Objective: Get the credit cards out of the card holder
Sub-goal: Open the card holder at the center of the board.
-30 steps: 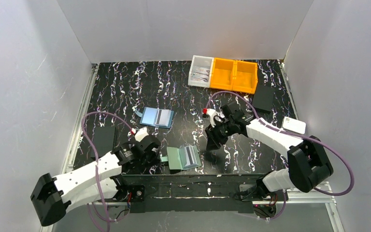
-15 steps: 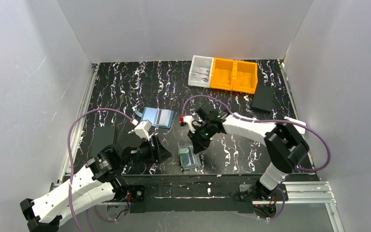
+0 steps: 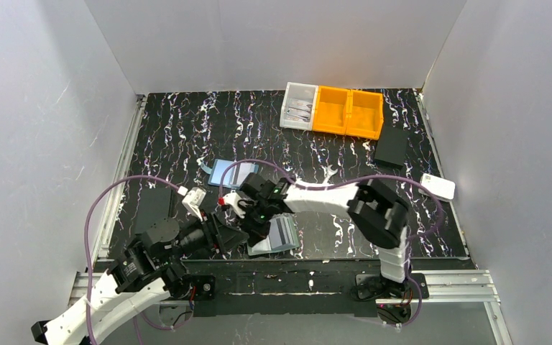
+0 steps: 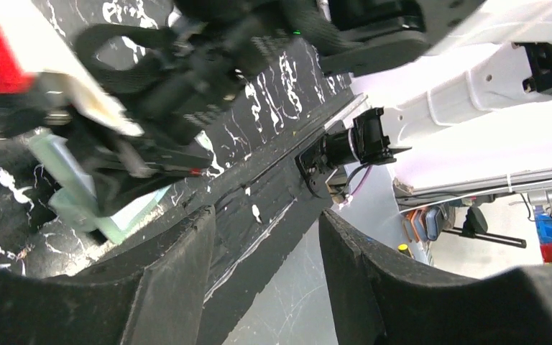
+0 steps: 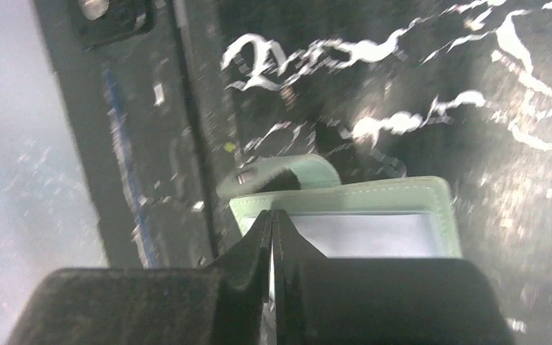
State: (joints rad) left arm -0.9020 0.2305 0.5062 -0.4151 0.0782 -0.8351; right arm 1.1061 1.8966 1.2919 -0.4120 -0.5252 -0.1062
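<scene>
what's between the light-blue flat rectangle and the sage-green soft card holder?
Top external view: the right gripper hangs over that stretch, its tips down at the sage-green card holder.

The card holder is seen lying open just under the right gripper, which is lowered onto its edge. The left gripper is held close beside it. A light-blue rectangle is partly hidden beyond them.
</scene>
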